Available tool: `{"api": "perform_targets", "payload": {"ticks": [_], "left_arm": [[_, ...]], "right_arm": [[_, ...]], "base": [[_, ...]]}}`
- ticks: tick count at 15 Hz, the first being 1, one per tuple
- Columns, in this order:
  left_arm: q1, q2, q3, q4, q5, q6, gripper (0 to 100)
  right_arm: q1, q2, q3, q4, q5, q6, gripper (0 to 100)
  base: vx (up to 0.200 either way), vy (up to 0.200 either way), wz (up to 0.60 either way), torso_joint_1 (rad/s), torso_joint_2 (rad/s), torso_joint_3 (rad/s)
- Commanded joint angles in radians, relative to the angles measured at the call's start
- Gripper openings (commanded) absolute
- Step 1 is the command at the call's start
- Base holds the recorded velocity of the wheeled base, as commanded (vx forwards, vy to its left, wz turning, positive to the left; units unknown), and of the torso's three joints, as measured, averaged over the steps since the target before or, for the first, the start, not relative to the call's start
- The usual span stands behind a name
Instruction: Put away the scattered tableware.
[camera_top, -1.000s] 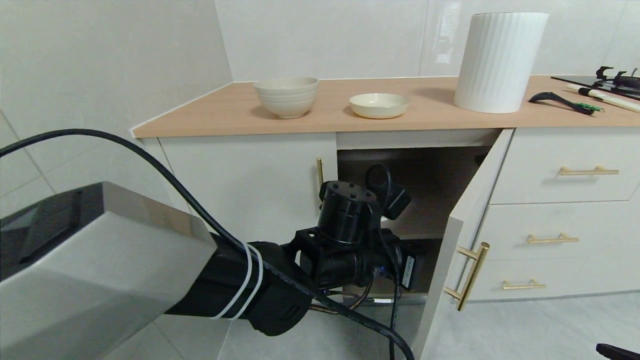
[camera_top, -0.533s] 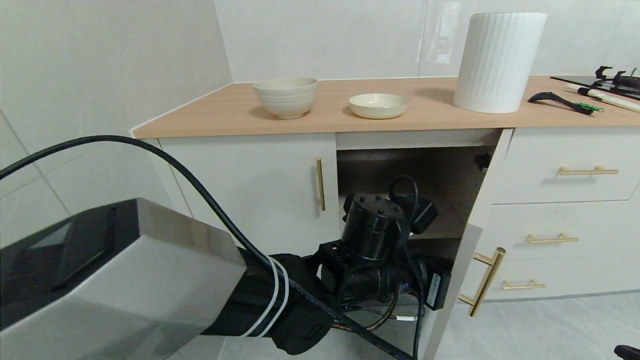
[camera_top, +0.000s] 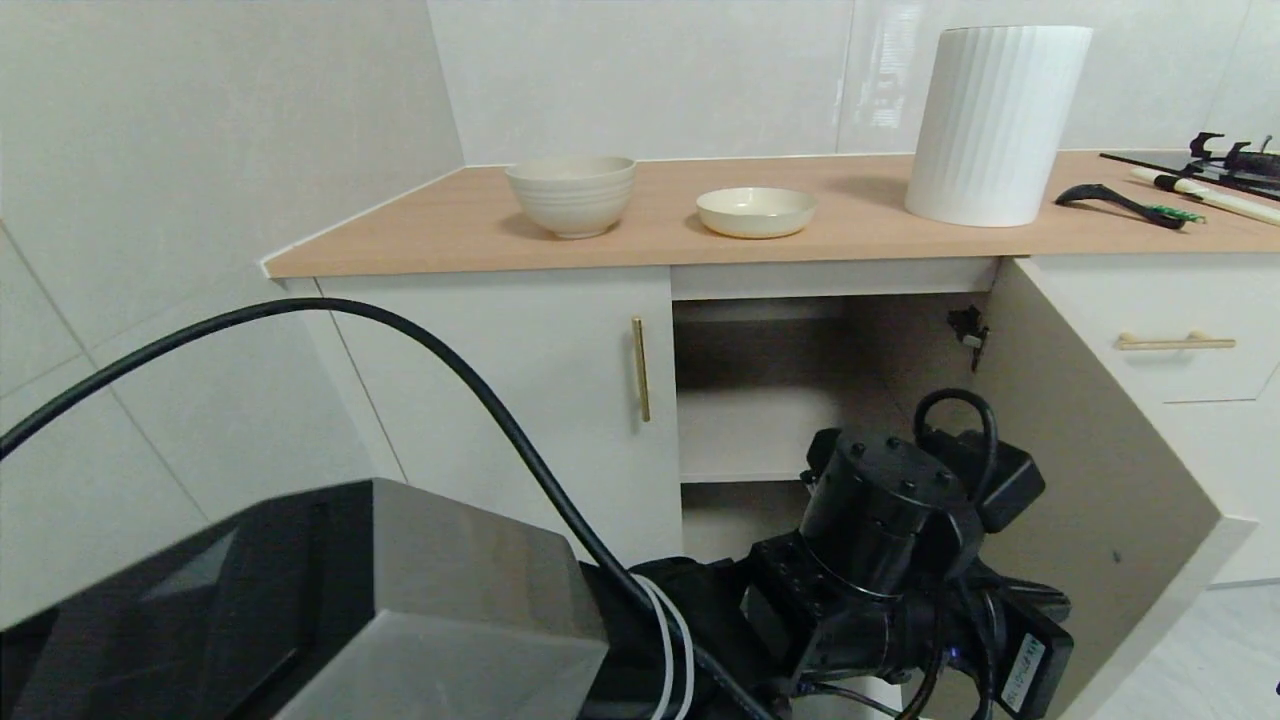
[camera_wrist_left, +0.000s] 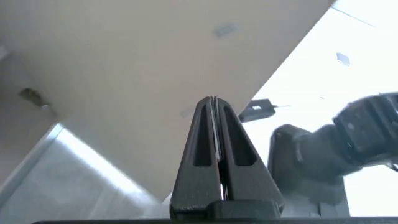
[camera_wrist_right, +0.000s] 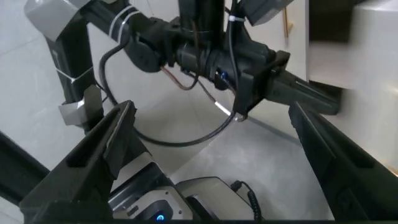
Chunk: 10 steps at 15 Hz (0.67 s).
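Note:
A beige ribbed bowl (camera_top: 572, 193) and a shallow cream dish (camera_top: 756, 211) stand on the wooden countertop (camera_top: 420, 230). Below the dish, the cabinet door (camera_top: 1090, 440) stands swung wide to the right, baring a shelf (camera_top: 770, 435). My left arm's wrist (camera_top: 890, 520) is low in front of that opening. My left gripper (camera_wrist_left: 211, 104) is shut with nothing in it, its tips against the door's inner face (camera_wrist_left: 143, 62). My right gripper (camera_wrist_right: 211, 109) hangs open near the floor, facing the left gripper (camera_wrist_right: 311, 93) and holding nothing.
A tall white ribbed container (camera_top: 995, 125) stands on the counter to the right. Beyond it lie a black spoon (camera_top: 1120, 203) and chopsticks (camera_top: 1205, 197). Drawers with gold handles (camera_top: 1175, 342) sit behind the open door. The left door, with its handle (camera_top: 640, 368), is closed.
My left arm has swept right, and the cabinet door has swung from partly open to wide open. The bowl and dish have not moved.

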<state>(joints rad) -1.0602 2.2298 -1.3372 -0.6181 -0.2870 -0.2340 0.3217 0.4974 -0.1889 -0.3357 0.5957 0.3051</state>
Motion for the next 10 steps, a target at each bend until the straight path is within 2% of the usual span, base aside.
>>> {"api": "perform_targets", "payload": {"ticks": [1,2,4,7,8,9,10], "left_arm": [[0.023,-0.033,0.038,-0.014,0.023,-0.019,0],[0.082,-0.111,0.104,-0.034,0.023,-0.037,0],[0.206,-0.251,0.225,-0.034,0.025,-0.037,0],[0.398,-0.476,0.464,-0.035,0.022,-0.036,0],[0.436,-0.516,0.52,-0.04,0.022,-0.034,0],[0.482,-0.562,0.583,-0.043,0.022,-0.03,100],[0.531,-0.604,0.624,-0.045,0.022,-0.024,100]], "right_arm": [[0.002,0.085,-0.014,0.0,0.001,-0.001,100],[0.019,0.266,-0.063,-0.002,-0.001,-0.012,100],[0.02,0.563,-0.191,-0.008,-0.013,-0.067,100],[0.045,0.854,-0.437,-0.003,-0.017,-0.08,100],[0.053,0.931,-0.486,0.001,-0.019,-0.084,100],[0.053,1.014,-0.541,0.001,-0.021,-0.113,100],[0.059,1.078,-0.604,0.003,-0.062,-0.123,100]], "base": [[0.0,0.0,0.0,0.0,0.0,0.0],[0.0,0.0,0.0,0.0,0.0,0.0],[0.0,0.0,0.0,0.0,0.0,0.0],[0.0,0.0,0.0,0.0,0.0,0.0],[0.0,0.0,0.0,0.0,0.0,0.0],[0.0,0.0,0.0,0.0,0.0,0.0],[0.0,0.0,0.0,0.0,0.0,0.0]]}}
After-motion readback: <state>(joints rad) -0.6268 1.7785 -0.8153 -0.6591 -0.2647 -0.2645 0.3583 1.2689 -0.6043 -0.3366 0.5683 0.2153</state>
